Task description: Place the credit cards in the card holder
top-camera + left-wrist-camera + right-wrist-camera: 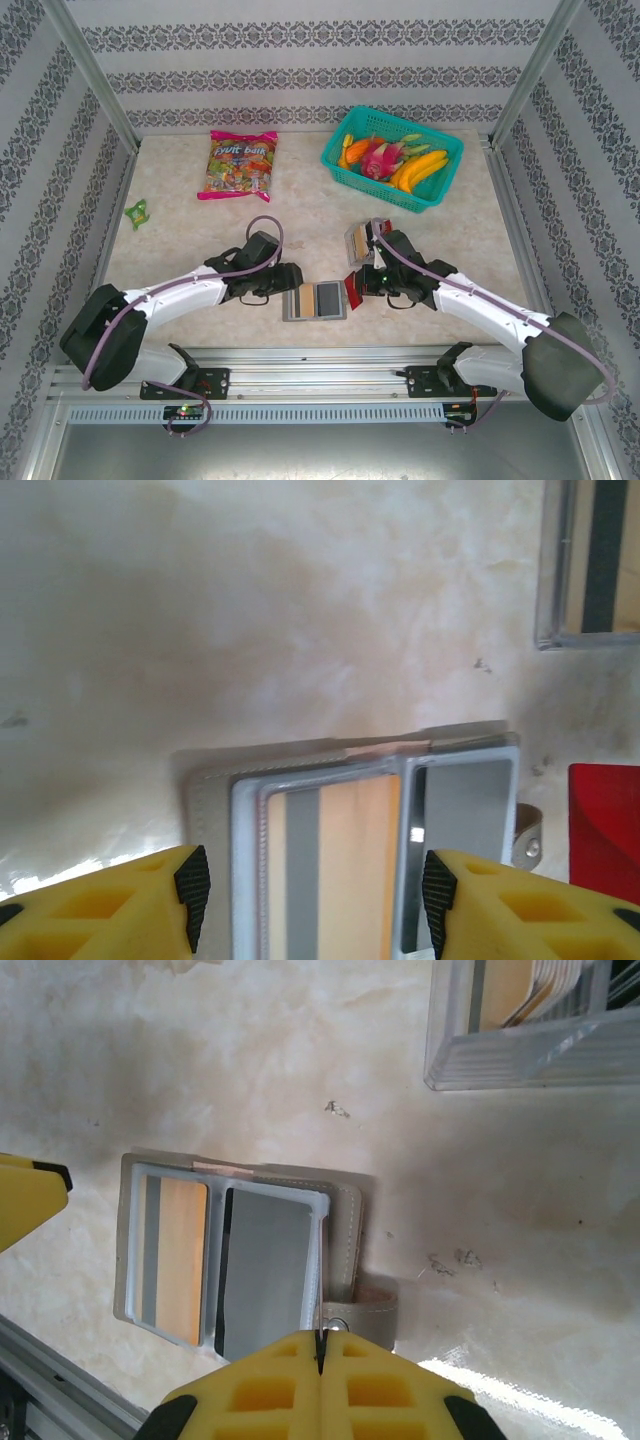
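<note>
The card holder [314,301] lies open and flat near the table's front edge. Its clear sleeves show a tan card with a grey stripe [345,870] and a grey panel [262,1270]. My left gripper [315,890] is open, its yellow fingers straddling the holder's left half from just above. My right gripper [320,1345] is shut on a red credit card [352,291], which stands on edge at the holder's right side. The red card [605,825] also shows in the left wrist view, and in the right wrist view as a thin line [321,1290] along the sleeve's edge.
A clear plastic box [358,242] holding more cards [510,985] stands just behind the right gripper. A teal basket of fruit [392,158] sits at the back right, a candy bag [242,165] at the back left, and a small green thing [137,212] at the far left.
</note>
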Controlling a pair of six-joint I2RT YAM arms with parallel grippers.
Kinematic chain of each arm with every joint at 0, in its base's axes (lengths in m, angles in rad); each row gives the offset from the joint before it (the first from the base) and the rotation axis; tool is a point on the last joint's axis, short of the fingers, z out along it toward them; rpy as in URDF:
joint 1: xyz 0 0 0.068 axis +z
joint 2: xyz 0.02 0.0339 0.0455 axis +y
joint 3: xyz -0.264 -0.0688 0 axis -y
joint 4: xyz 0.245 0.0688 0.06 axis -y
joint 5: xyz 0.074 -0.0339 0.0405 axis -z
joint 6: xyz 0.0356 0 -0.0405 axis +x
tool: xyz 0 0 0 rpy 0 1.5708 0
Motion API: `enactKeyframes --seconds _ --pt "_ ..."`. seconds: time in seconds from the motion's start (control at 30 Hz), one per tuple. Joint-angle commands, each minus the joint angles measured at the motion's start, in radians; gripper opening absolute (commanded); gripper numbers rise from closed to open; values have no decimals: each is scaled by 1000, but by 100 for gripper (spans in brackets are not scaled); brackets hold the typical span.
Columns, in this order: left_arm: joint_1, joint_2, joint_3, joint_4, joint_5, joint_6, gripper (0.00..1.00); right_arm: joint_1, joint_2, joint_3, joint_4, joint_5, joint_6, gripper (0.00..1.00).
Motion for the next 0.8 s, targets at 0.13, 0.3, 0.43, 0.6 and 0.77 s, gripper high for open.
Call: enactKeyframes --seconds 0.13,0.3,0.43,0.6,0.77 --pt "11 -8 -33 -43 -4 -16 61 20 40 -16 65 0 53 0" --pt "11 13 -42 -28 13 -18 60 35 73 -19 86 -5 62 0" --pt "11 36 -41 -14 33 -16 60 38 101 -22 99 -8 72 0" --pt "10 61 -46 6 54 -15 59 41 136 -26 113 -22 81 0" --pt "11 83 -50 27 70 -15 58 43 135 -31 147 -40 101 0"
